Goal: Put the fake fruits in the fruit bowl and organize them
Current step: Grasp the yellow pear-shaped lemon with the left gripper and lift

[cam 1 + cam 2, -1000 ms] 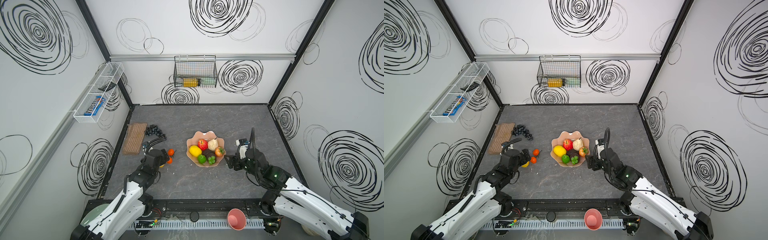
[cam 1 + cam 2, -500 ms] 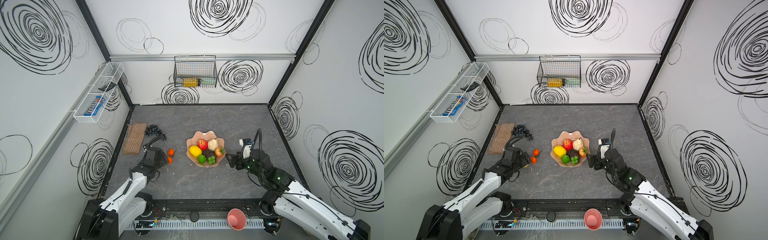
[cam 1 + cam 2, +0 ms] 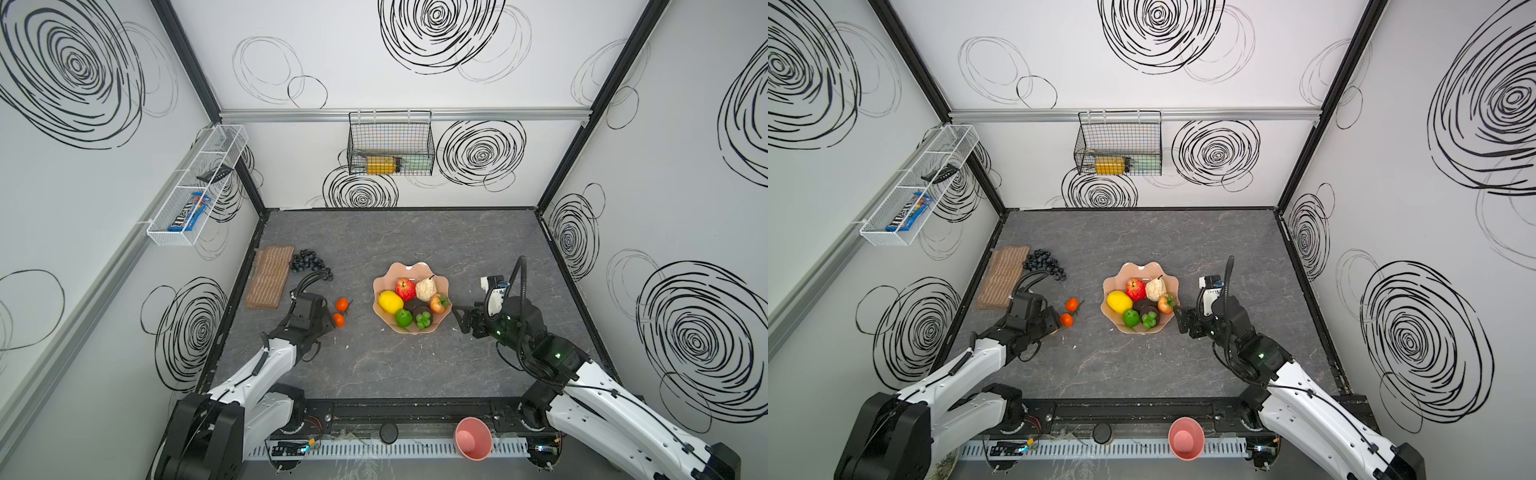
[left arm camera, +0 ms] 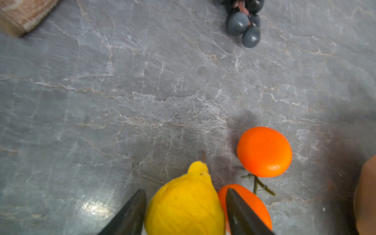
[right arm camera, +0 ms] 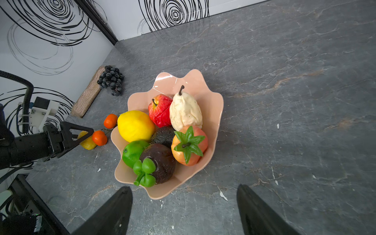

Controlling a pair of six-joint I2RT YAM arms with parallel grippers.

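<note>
The peach-pink fruit bowl [image 3: 399,270] [image 5: 166,79] holds a large lemon [image 3: 390,301], red apple [image 3: 406,289], beige pear [image 3: 426,288], green lime [image 3: 403,318], dark avocado [image 5: 160,160] and an orange-red fruit with green leaves [image 5: 189,144]. Two tiny oranges [image 3: 341,304] [image 4: 264,151] and the black grape bunch [image 3: 307,263] [image 4: 243,26] lie on the table left of it. My left gripper [image 4: 185,190] [image 3: 329,322] is closing on a small yellow lemon [image 4: 183,205] [image 5: 87,142] on the table beside the nearer orange. My right gripper [image 5: 184,187] [image 3: 459,319] stands open, empty, just right of the bowl.
A brown woven mat [image 3: 268,276] lies by the left wall next to the grapes. A small pink cup [image 3: 473,438] sits on the front rail. A wire basket [image 3: 390,143] hangs on the back wall and a white wire shelf [image 3: 195,187] on the left wall.
My left gripper's jaws have narrowed from wide open onto the small lemon, and its arm has dropped lower. The right gripper has barely shifted beside the bowl.
</note>
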